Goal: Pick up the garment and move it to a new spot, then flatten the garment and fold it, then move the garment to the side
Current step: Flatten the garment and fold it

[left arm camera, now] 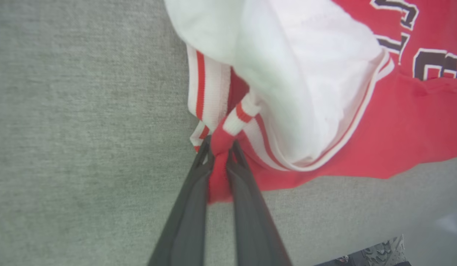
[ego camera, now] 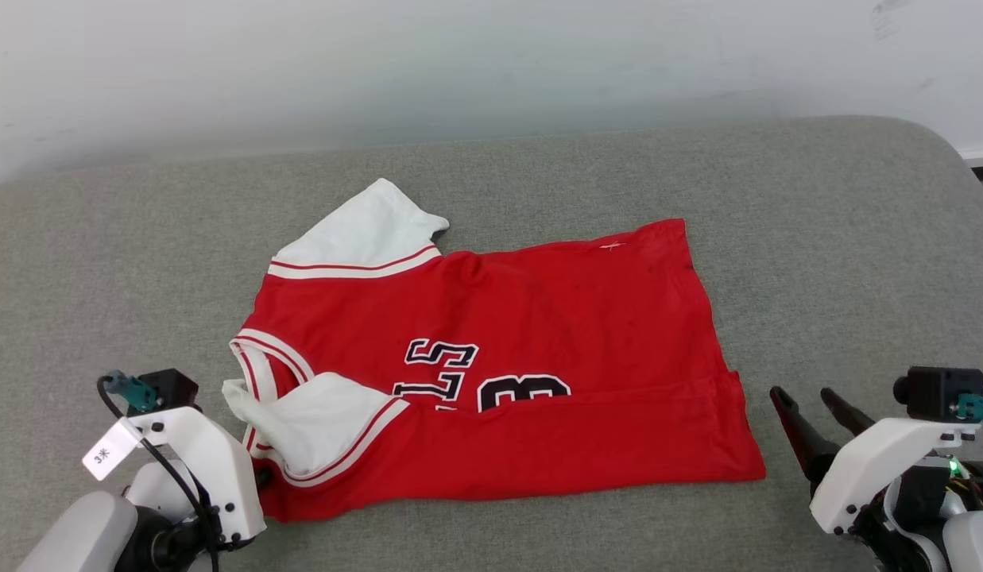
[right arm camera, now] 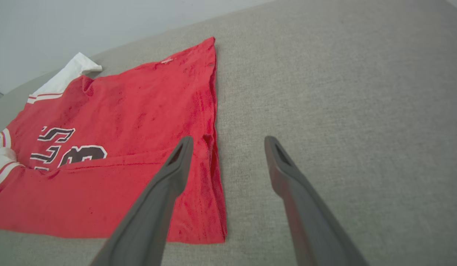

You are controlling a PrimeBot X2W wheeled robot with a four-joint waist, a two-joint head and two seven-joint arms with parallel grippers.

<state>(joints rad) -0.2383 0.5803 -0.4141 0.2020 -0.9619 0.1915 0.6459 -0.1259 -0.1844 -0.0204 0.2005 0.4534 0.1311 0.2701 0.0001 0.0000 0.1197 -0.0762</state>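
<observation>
The garment is a red jersey lying mostly flat on a grey padded surface, collar to the left, with black white-outlined letters and numbers facing up. Its near edge is folded up over the lower part of the print. One white sleeve points away and the other lies crumpled near the collar. In the left wrist view my left gripper is shut on a bunch of the garment's red cloth beside the striped collar. My right gripper stands open just right of the garment's hem, without touching it.
The grey fabric surface stretches wide behind and to the right of the garment. A pale wall rises behind its far edge. The surface curves down at the right end.
</observation>
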